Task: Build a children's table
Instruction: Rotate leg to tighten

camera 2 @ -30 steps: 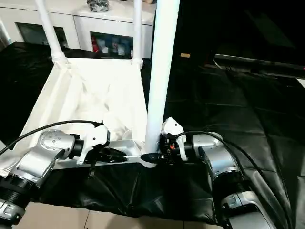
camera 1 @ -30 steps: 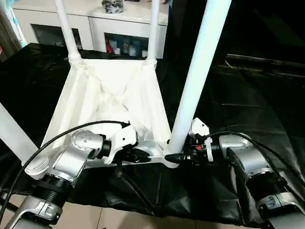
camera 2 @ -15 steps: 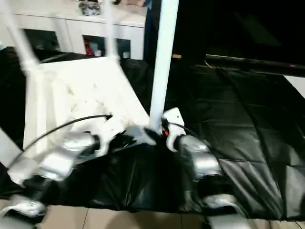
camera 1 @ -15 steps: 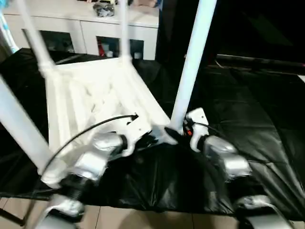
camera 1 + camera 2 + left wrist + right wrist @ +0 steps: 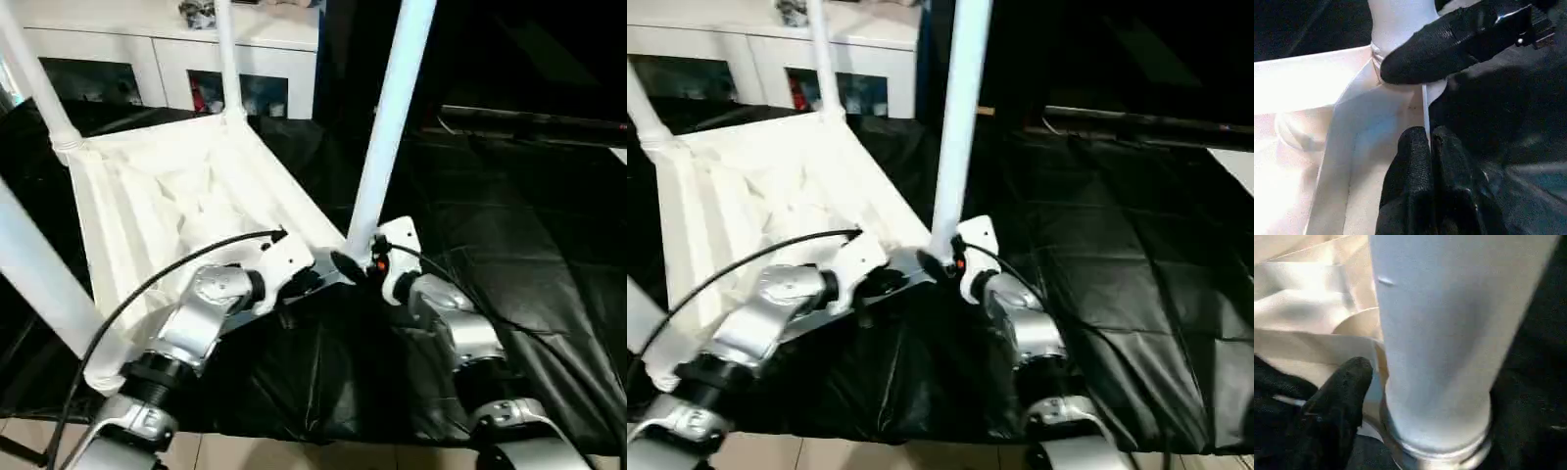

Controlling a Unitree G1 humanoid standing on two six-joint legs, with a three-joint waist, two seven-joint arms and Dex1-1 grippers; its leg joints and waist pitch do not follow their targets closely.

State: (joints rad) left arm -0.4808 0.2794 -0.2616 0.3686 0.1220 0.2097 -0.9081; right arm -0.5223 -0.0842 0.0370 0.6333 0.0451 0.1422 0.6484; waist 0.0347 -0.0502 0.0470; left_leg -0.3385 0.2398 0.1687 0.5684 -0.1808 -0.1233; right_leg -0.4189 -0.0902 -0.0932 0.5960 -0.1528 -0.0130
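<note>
Holding the upside-down tabletop (image 5: 167,196) so the legs stand up.
My left gripper (image 5: 1428,147) pinches its thin rim at 6 o'clock, keeping it steady; my right gripper (image 5: 364,262) sits spread around the near leg (image 5: 384,127).

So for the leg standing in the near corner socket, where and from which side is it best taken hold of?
Probably low on the leg, just above the corner socket, coming in level from the open side over the black-draped work table. The tube stands upright and round there, so the right end effector can straddle it, and the tabletop blocks the opposite side.
</note>
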